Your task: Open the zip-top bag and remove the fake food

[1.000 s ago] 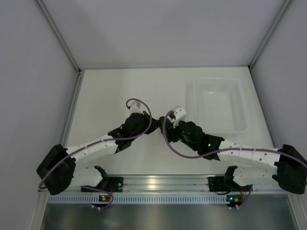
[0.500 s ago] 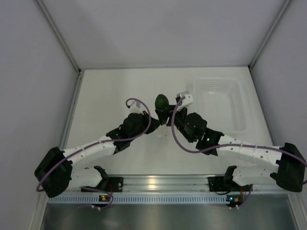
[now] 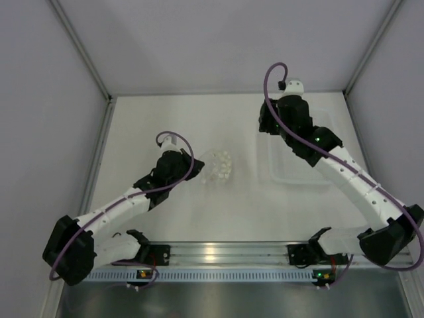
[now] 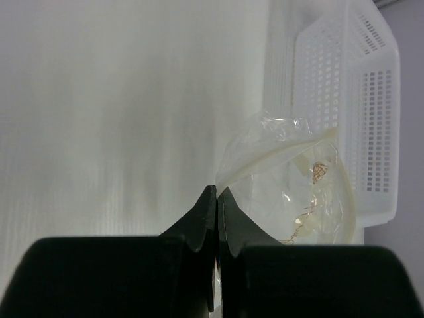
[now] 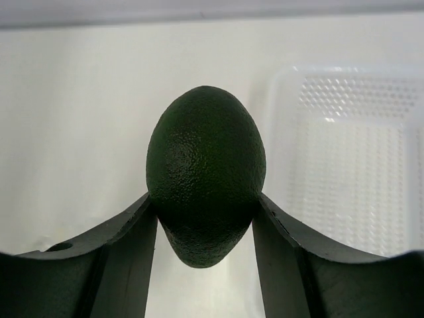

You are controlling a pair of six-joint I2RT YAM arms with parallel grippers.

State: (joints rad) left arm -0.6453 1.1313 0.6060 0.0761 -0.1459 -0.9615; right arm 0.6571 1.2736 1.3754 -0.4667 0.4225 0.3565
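Nearest the bases, the left claw (image 4: 217,199) is pressed closed on the edge of the zip-top bag (image 4: 291,189). The bag hangs from that claw over the white worktop (image 4: 99,99), its mouth gaping and its clear film see-through. Farther out, the right claw (image 5: 205,200) clamps the fake food (image 5: 204,152) by its sides, outside the bag and off the worktop. Beyond it and to the right sits the clear tray (image 5: 358,159), its perforated floor showing.

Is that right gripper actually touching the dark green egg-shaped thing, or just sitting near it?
Touching. The right wrist view shows the right gripper pinching the fake food, closed against both its sides with no gap.
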